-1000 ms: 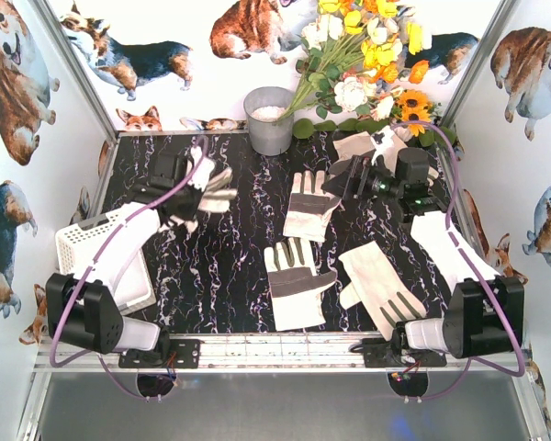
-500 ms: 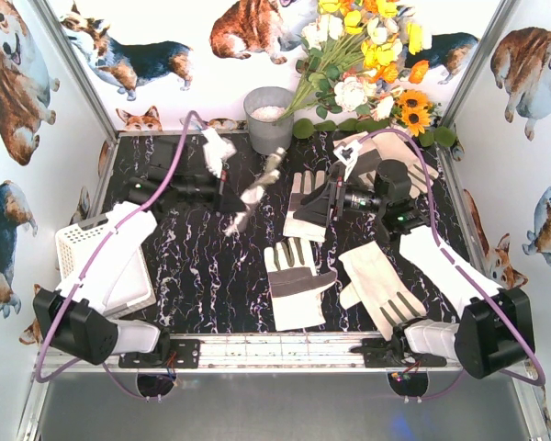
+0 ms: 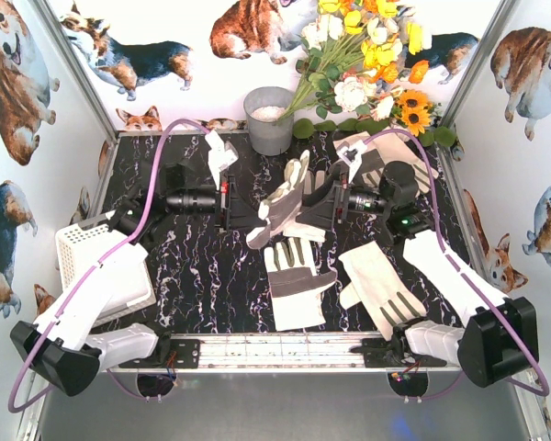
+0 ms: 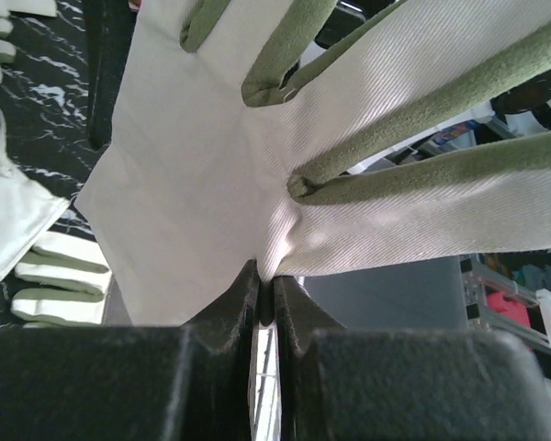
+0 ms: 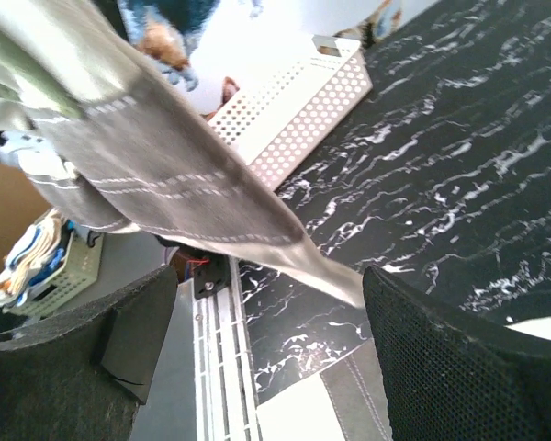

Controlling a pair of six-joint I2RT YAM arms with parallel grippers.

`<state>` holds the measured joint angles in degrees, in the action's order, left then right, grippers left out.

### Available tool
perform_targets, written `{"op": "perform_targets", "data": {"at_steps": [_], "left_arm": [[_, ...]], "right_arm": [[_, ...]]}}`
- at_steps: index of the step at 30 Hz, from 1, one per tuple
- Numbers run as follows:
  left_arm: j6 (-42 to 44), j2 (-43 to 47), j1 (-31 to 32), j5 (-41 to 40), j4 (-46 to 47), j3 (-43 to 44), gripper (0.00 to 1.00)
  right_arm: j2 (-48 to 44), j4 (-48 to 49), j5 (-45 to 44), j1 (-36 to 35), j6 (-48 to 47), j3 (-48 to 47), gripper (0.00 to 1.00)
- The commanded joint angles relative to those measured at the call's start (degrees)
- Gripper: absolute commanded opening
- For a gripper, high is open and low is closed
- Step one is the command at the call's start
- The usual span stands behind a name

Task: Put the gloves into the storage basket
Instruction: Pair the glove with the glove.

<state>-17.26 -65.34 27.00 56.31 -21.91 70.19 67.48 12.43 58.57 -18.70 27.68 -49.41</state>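
near gloves: a patched glove (image 3: pixel 292 287) lies palm up on the black marbled table (image 3: pixel 211 266) just ahead of the arm bases; a plain-backed glove (image 3: pixel 378 287) lies just to its right, fingers toward the near edge.
storage basket (image 3: pixel 81 246): white, lattice-sided, at the table's left edge, partly under the left arm; none of these gloves is in it.
left gripper (image 3: pixel 246 217): reaching toward the middle of the table, fingers clenched on the held glove (image 3: pixel 285 197), pinching the cloth at the base of its fingers (image 4: pixel 264 280).
held glove: lifted off the table between the two grippers, its fingers pointing up and away.
right gripper (image 3: pixel 314 200): fingers spread wide on either side of the held glove's hanging cloth (image 5: pixel 165 175); contact cannot be told.
far glove (image 3: pixel 372 156): on the table behind the right arm, near the flowers (image 3: pixel 363 55).
bucket (image 3: pixel 269 119): grey, at the back wall.
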Motion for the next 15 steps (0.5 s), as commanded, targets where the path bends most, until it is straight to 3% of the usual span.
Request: {"op": "perform_targets", "data": {"at_steps": [1, 8, 12, 15], "left_arm": [[-3.54, 0.21, 1.84, 3.15, 5.02, -2.0, 0.0], [-3.58, -0.55, 4.01, 4.88, 5.4, -2.82, 0.0], [-2.37, -0.66, 4.02, 4.58, 4.3, -2.58, 0.0], [1.69, -0.66, 3.75, 1.73, 0.99, -1.72, 0.0]], "right_arm": [[-2.31, 8.21, 5.53, -0.24, 4.16, -1.04, 0.84], [-2.42, 2.31, 5.33, -0.22, -2.47, -3.8, 0.84], [-1.13, 2.25, 9.6, -0.66, -0.05, -6.35, 0.84], [-1.26, 2.68, 11.01, -1.43, 2.72, -6.46, 0.72]]}}
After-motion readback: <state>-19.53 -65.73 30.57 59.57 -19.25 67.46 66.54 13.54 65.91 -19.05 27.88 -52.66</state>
